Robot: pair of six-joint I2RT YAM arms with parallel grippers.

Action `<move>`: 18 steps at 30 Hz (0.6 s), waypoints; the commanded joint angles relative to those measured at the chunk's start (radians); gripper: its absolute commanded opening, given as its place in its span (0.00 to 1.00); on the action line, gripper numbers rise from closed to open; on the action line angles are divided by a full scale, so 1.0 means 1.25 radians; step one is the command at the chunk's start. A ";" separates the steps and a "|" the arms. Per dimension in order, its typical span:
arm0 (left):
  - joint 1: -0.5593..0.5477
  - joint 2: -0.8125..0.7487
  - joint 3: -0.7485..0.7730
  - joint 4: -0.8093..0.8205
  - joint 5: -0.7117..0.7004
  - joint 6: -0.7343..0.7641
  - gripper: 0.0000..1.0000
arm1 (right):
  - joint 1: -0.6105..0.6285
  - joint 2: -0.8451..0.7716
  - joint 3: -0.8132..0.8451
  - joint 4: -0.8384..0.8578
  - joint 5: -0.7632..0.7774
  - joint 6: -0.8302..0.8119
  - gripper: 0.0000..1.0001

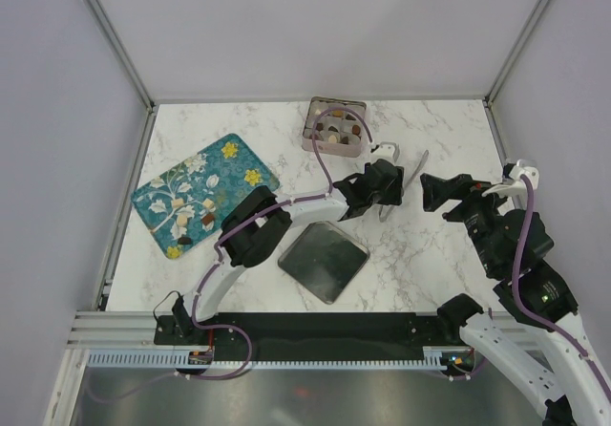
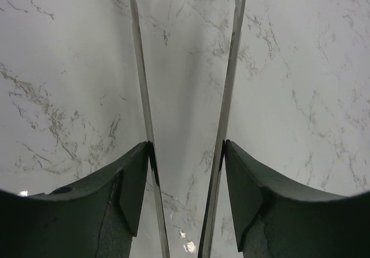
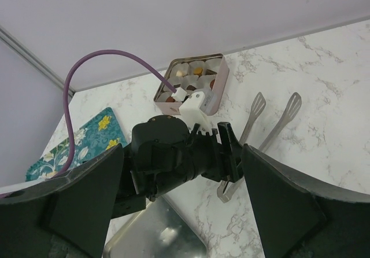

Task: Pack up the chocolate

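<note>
Small chocolate pieces (image 1: 184, 240), dark and whitish, lie on a teal floral tray (image 1: 229, 173) at the left. More pieces (image 1: 333, 136) sit in the paper cups of a square tin (image 1: 307, 132) at the back, also seen in the right wrist view (image 3: 219, 90). Metal tongs (image 1: 418, 173) lie on the marble right of the tin. My left gripper (image 1: 387, 195) is opening at their hinge end; in its wrist view each finger (image 2: 139, 177) presses on a tong arm (image 2: 141, 78). My right gripper (image 1: 431, 192) is open and empty, right of the tongs, facing the left gripper (image 3: 231, 154).
The tin's square metal lid (image 1: 323, 259) lies flat in front of the left arm, also seen in the right wrist view (image 3: 167, 235). A purple cable (image 1: 329, 173) loops over the tin. Grey walls enclose the marble table (image 1: 430, 254).
</note>
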State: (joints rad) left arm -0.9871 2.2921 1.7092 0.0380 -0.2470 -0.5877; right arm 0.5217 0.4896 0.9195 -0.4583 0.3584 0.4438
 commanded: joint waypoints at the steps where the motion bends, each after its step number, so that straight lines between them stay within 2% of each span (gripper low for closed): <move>1: -0.006 0.018 0.044 0.056 -0.054 -0.013 0.62 | 0.004 -0.009 0.013 -0.013 0.016 -0.016 0.91; 18: -0.006 0.059 0.067 0.053 -0.020 0.007 0.65 | 0.004 -0.003 0.004 -0.013 0.008 -0.004 0.91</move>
State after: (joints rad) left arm -0.9878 2.3505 1.7493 0.0536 -0.2531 -0.5869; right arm 0.5220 0.4881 0.9195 -0.4866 0.3641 0.4404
